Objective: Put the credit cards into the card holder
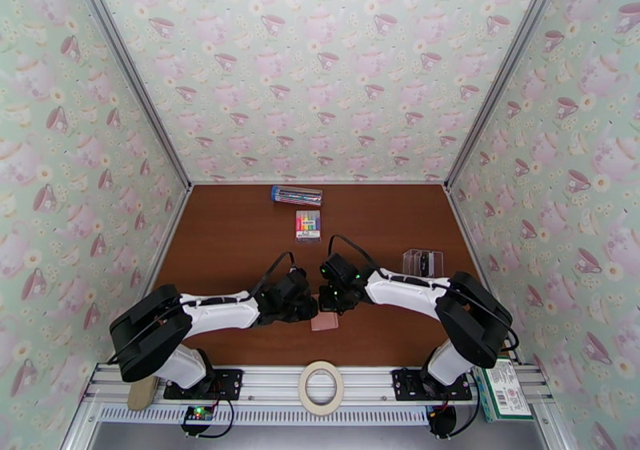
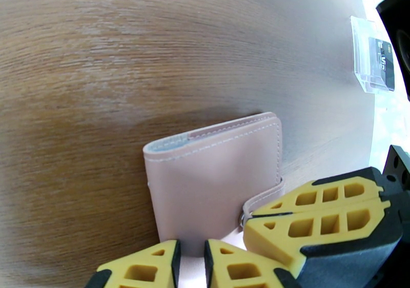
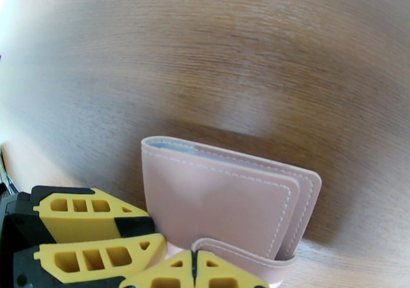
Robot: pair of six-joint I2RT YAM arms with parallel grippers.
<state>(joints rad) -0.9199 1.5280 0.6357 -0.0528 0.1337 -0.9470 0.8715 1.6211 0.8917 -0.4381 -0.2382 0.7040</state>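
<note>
Both arms meet mid-way over the brown wood-grain table (image 1: 224, 243). The left gripper (image 2: 192, 250) is closed to a narrow gap w/ pale pink material between its yellow fingers. It grips the near edge of the small dusty-pink, stitched, leather-like folding card holder (image 2: 215, 186). The right gripper (image 3: 193, 258) has its jaws pressed together at the tip of the holder's thin pink closure strap (image 3: 241, 255) and appears to nip it. The strap curls round from the holder's side edge to those fingertips. The 2 grippers sit just beside each other, w/ the holder directly in front of both. The holder is folded shut, w/ a sliver of grey-blue lining along its top edge. Can't tell if it lies flat on the table or is lifted on one side.

The credit cards (image 1: 424, 263) are thin, small rect. plastic cards, one dark w/ white print. They stand upright in a clear plastic stand (image 2: 361, 53), well apart from the right gripper, on its outer side & a bit further from the arm bases.

Beyond both grippers, toward the back wall, lies a flat pack of rainbow-coloured markers (image 1: 308, 224). Further back is a long clear pen box w/ a blue end (image 1: 296, 195). Behind the grippers, on the metal rail between the bases, lies a roll of pale tape (image 1: 321, 387).
</note>
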